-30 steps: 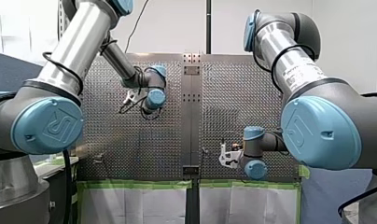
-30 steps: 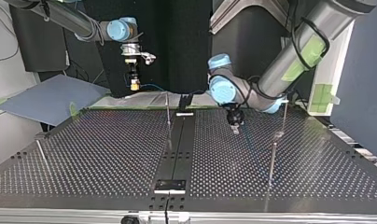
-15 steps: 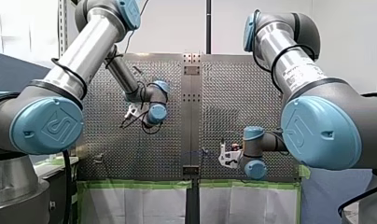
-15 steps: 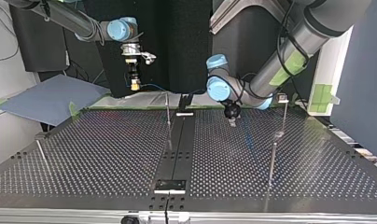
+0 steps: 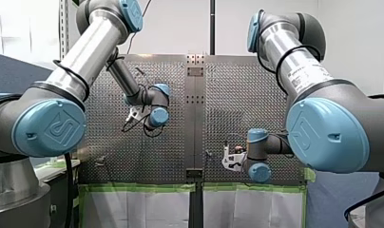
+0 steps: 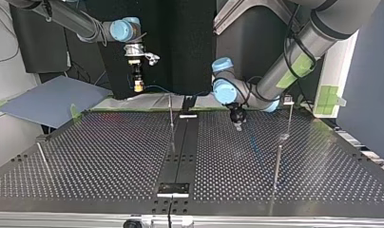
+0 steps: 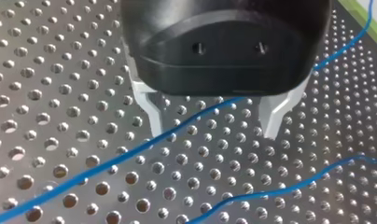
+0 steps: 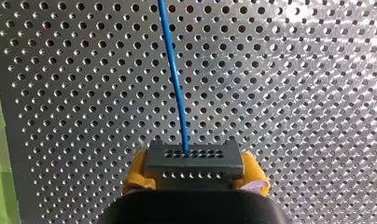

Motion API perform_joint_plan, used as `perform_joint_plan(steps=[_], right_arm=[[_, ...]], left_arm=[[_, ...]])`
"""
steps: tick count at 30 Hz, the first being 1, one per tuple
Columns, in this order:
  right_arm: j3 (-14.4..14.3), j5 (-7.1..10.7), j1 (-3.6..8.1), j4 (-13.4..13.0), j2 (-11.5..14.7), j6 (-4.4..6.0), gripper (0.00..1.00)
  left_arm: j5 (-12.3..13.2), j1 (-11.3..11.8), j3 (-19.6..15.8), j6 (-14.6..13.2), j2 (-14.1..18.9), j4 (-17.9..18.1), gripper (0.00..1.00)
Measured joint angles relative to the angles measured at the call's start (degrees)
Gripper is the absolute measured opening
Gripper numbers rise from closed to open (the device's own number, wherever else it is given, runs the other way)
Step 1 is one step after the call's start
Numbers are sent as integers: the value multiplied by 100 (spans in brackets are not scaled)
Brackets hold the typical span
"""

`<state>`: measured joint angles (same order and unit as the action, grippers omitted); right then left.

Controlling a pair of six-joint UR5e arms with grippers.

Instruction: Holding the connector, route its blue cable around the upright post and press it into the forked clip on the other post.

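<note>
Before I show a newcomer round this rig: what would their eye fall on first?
First, the thin blue cable, running straight out of the grey drilled connector block clamped in my right gripper between yellow pads. Next, my left gripper, black with pale metal fingers spread open above the perforated metal table, the cable crossing the gap between them.

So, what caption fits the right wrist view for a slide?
Right gripper clamps the grey connector, its blue cable running ahead over the perforated table.
</note>
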<state>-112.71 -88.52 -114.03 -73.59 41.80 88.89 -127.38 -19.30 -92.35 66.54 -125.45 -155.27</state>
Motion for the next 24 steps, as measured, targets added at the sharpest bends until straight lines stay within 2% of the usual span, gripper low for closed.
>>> perform_joint_plan(steps=[7,16,24], right_arm=[[-1,0,-23,-6,-1,6,0],[-2,0,-29,-8,-1,13,0],[-2,0,-34,-6,-2,32,0]], left_arm=[[80,72,36,21,-71,13,100],[76,34,214,82,-506,-14,100],[91,115,260,85,-565,-11,100]])
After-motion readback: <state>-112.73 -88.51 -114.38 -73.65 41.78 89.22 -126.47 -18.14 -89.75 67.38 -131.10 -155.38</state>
